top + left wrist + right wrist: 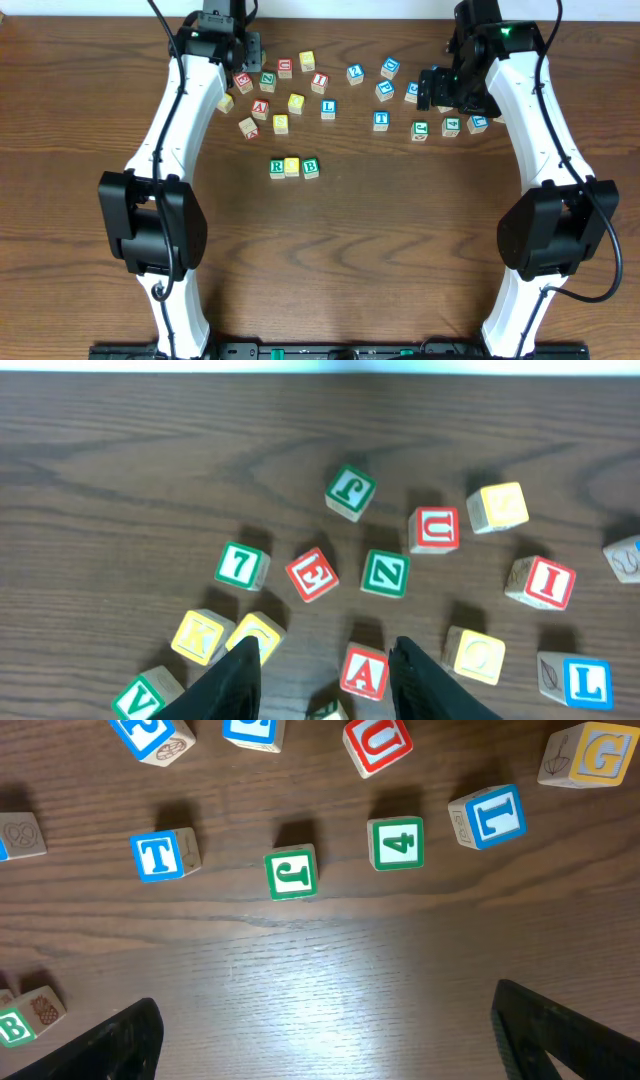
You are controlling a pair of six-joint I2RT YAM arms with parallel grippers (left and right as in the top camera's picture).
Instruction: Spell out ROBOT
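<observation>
The green R point(277, 167), a yellow-faced cube point(292, 166) and the green B point(311, 168) stand side by side in a row at mid table. The blue T point(381, 120) point(158, 856) lies loose to the right. Another yellow-faced cube point(296, 103) point(475, 656) sits in the left cluster. My left gripper point(250, 55) point(325, 680) hovers over that cluster, open; the red A point(364, 672) shows between its fingers, untouched. My right gripper point(440, 92) point(325, 1005) hangs wide open over bare wood below the T. The row's B point(15, 1025) peeks in at the lower left.
Left cluster: green 7 point(241, 565), red E point(312, 574), green Z point(385, 573), red U point(434, 528), red I point(541, 582), blue L point(575, 682), yellow K point(200, 637), green V point(143, 698). Right cluster: green J point(291, 874), green 4 point(396, 843), blue L point(490, 817), yellow G point(595, 755).
</observation>
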